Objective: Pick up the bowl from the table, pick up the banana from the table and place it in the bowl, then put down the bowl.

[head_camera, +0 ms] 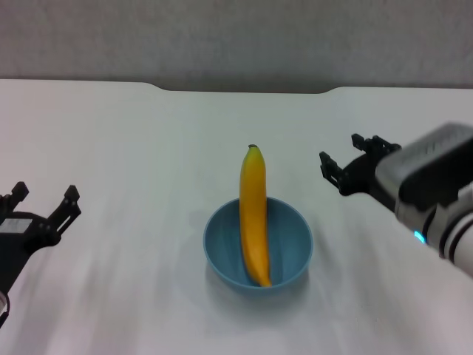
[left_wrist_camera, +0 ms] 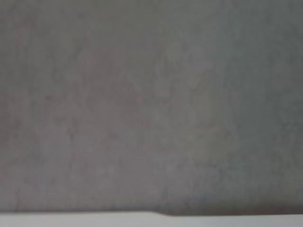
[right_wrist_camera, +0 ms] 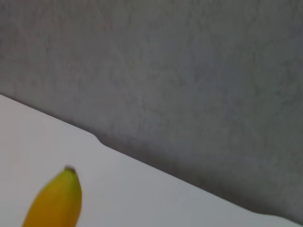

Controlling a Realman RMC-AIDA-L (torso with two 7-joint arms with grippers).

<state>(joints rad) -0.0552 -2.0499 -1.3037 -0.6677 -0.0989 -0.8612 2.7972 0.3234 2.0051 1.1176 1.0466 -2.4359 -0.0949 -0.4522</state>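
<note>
Item: bowl (head_camera: 258,248), light blue, standing on the white bench (head_camera: 133,148) at centre, holding the banana (head_camera: 254,214), which is longer than the bowl and so leans on the far rim with its stem end outside; the task looks finished. Left claw (head_camera: 43,205) and right claw (head_camera: 355,164) stand apart-fingered, empty, either side. The head view alone shows bowl and claws; the right wrist view catches only the banana's tip, the left wrist view only wall and bench edge.

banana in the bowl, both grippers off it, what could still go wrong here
The banana is longer than the bowl is wide: one end sits inside, while the stem end leans over the far rim, so a nudge could tip it onto the table. The open right gripper hangs close to that stem side and could clip it if it swings inward. The open left gripper is farther off, low risk.
</note>
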